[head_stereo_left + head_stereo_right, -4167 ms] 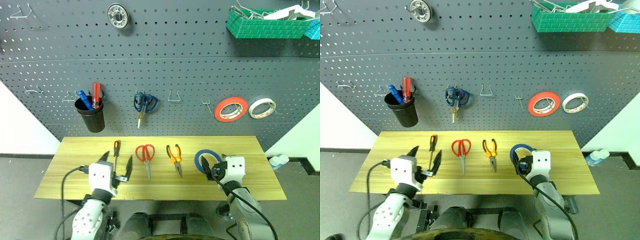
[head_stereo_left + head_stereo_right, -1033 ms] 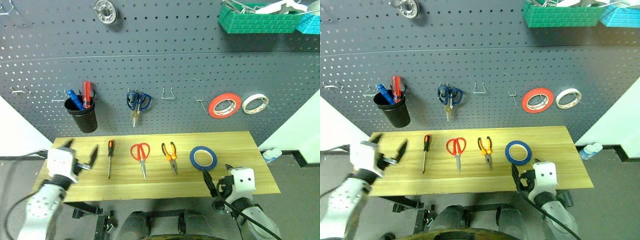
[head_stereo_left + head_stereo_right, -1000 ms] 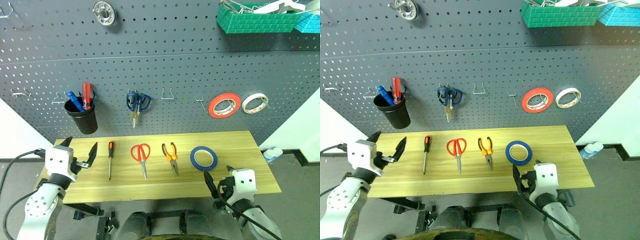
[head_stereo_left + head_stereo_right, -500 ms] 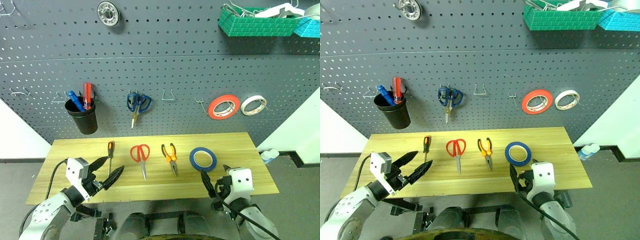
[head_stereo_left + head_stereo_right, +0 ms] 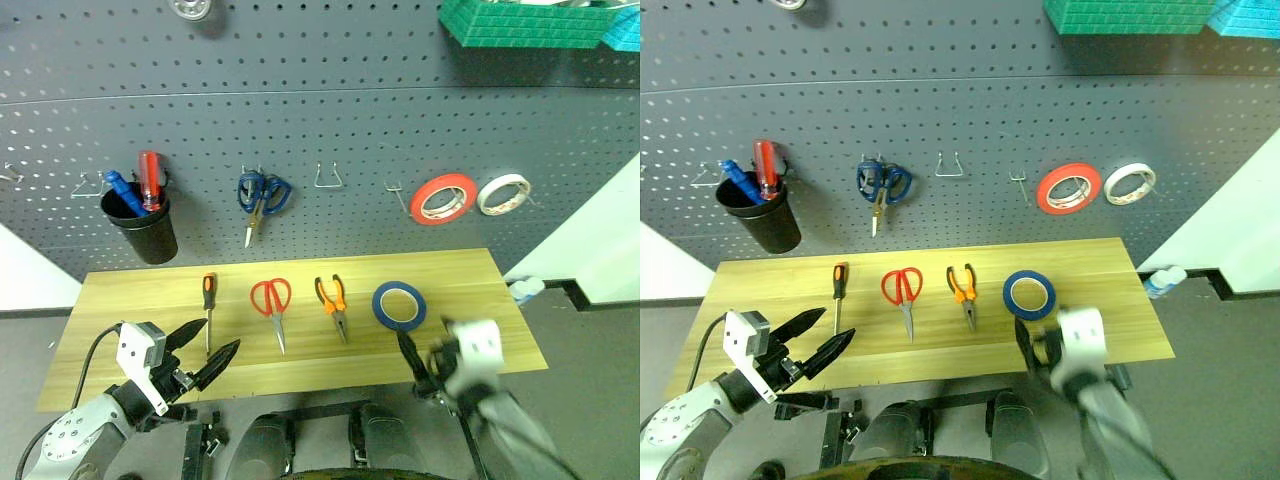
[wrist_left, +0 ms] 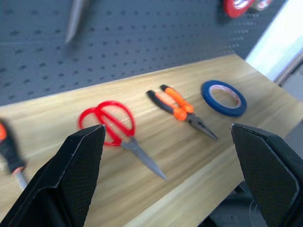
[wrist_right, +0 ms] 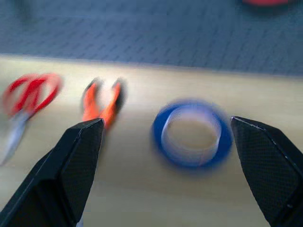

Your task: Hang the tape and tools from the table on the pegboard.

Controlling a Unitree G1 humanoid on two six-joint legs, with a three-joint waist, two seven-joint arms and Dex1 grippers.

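Blue tape roll [image 5: 399,305] flat on desk [image 5: 470,280], likely light and rigid, best pinched across its rim; right claw [image 5: 425,362] spread empty.

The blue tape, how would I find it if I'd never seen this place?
Look at the wooden table below the dark pegboard. Four things lie in a row on it, and the blue tape is the one at the right end, next to the pliers. It is the only ring lying on the table; the red tape and white tape hang on the pegboard.
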